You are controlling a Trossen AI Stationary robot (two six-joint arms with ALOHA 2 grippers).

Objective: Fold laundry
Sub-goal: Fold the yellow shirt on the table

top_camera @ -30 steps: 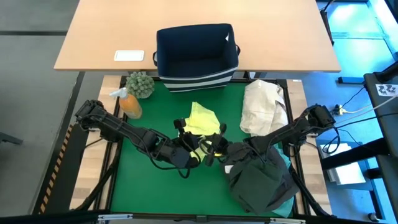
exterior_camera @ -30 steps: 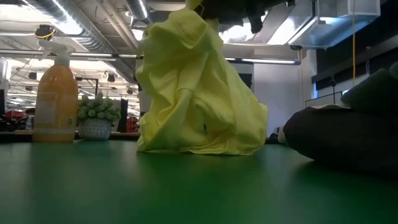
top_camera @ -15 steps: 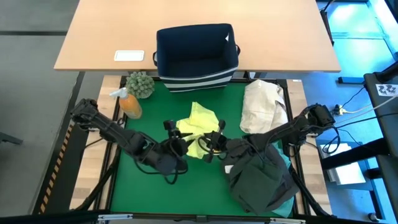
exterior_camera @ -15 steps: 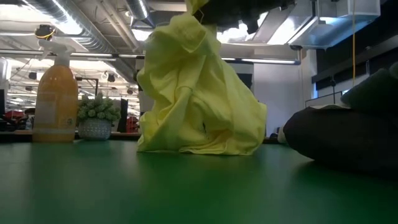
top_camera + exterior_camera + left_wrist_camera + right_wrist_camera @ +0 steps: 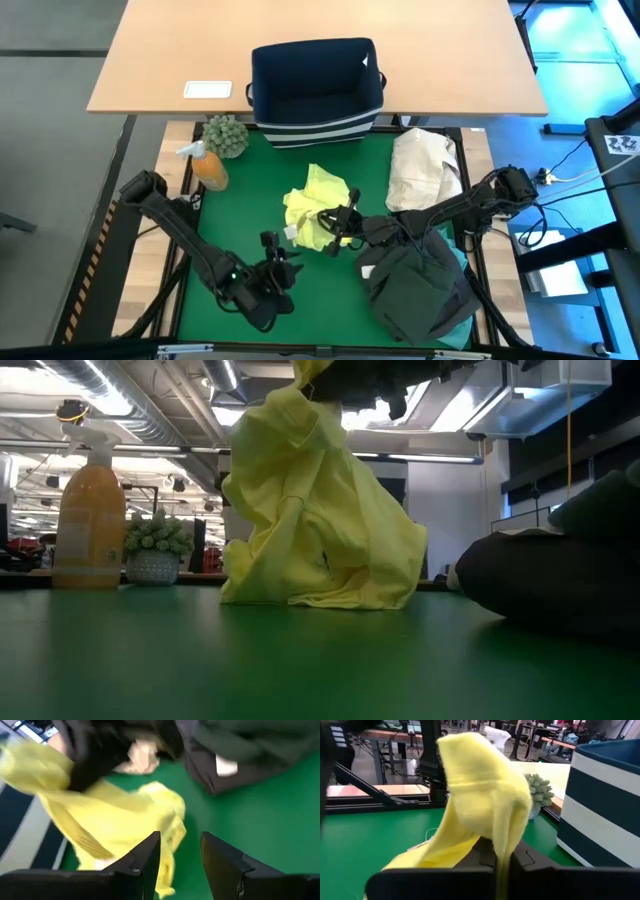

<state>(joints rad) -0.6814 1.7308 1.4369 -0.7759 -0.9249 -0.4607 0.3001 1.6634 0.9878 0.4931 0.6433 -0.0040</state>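
The yellow-green shirt is sitting bunched just in front of the navy bin, on the green mat. The right gripper is pinching a fold of it, fingers closed tight, lifting it into a peak. The left gripper is hanging farther from the bin, fingers parted and holding nothing. The dark garments are lying heaped under the right arm, diagonally off from the bin.

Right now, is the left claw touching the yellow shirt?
Apart. The high view shows the left gripper open over bare green mat, clear of the yellow shirt.
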